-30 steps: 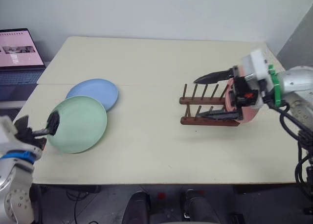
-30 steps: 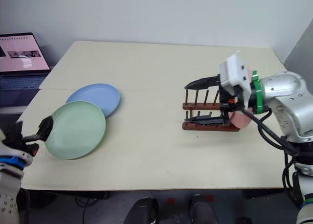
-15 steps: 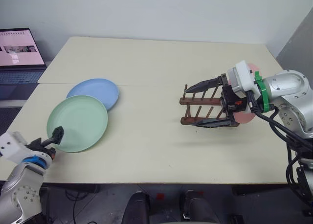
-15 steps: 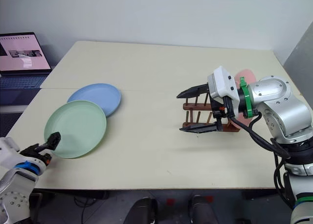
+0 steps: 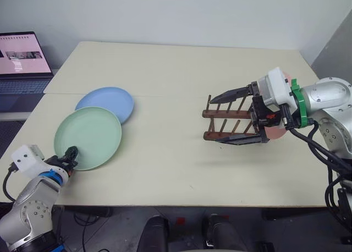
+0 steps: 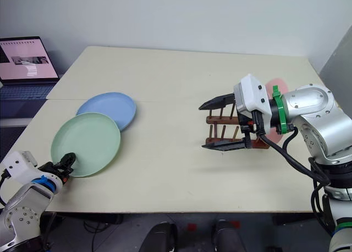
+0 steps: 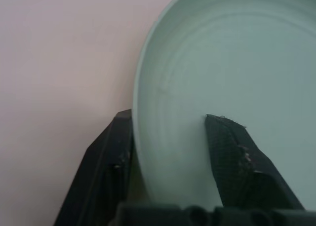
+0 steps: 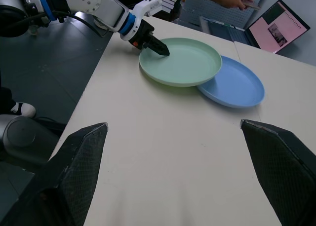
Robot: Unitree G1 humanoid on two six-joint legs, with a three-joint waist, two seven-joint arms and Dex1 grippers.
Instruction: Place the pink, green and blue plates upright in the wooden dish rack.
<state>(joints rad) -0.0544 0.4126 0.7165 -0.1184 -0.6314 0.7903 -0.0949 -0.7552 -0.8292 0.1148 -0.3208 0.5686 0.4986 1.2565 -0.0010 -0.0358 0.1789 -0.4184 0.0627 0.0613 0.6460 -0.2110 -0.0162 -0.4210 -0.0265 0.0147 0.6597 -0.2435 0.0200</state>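
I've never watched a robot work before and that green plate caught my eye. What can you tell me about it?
The green plate is round, pale mint, smooth and plastic-looking, with a shallow raised rim. It lies flat near the table's front left corner, its far edge resting over the blue plate. The left end effector has its two black fingers straddling the near rim, one above and one below.
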